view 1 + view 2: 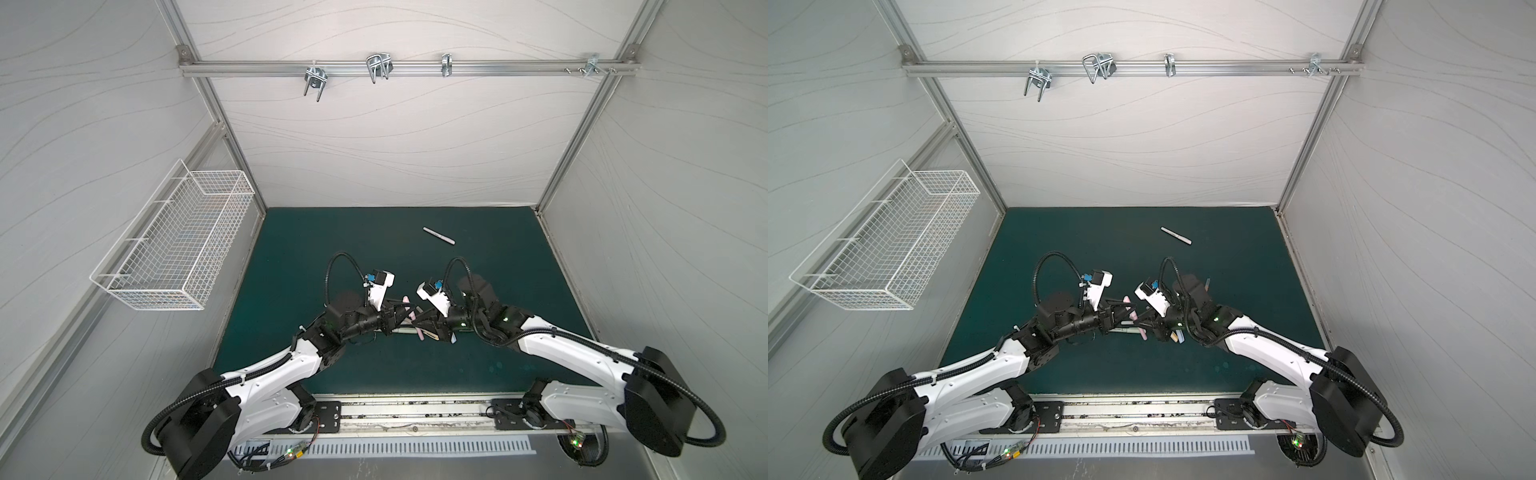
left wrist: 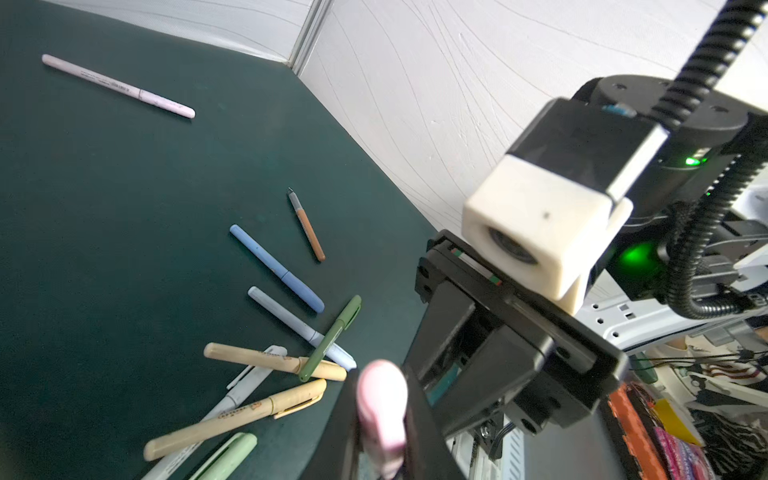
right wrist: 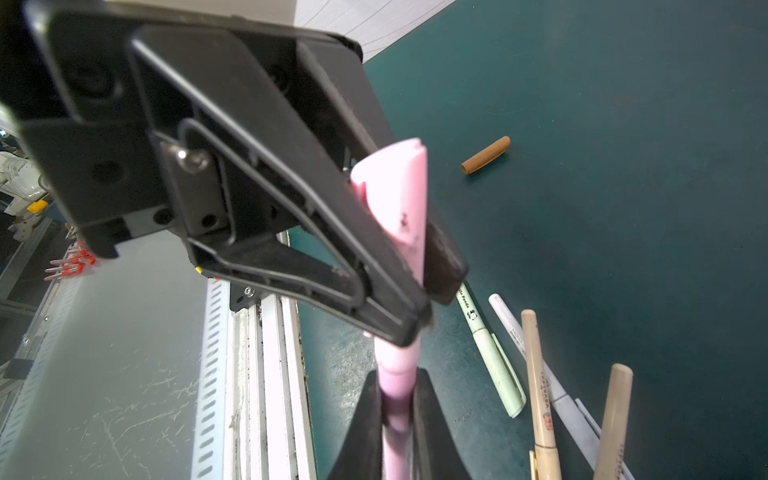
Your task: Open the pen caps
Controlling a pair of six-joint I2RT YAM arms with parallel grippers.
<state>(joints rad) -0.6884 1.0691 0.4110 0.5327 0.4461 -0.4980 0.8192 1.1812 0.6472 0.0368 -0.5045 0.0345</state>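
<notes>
A pink pen (image 3: 397, 374) hangs in the air between both grippers, above a pile of pastel pens (image 2: 274, 361) on the green mat. My left gripper (image 2: 382, 432) is shut on its pink cap (image 2: 382, 407), whose rounded end sticks out past the fingers. The cap (image 3: 399, 195) also shows in the right wrist view, clamped by the left gripper (image 3: 424, 307). My right gripper (image 3: 397, 415) is shut on the pen's barrel just below the cap. In both top views the two grippers (image 1: 399, 311) (image 1: 1148, 318) meet nose to nose at mid-mat.
A brown uncapped pen (image 2: 307, 226) lies apart from its loose brown cap (image 3: 486, 154). Blue (image 2: 276, 268), dark green (image 2: 330, 338), tan (image 2: 235, 422) and light green (image 3: 492, 357) capped pens lie below. One pale pen (image 1: 439, 236) rests far back. A wire basket (image 1: 174, 241) hangs on the left wall.
</notes>
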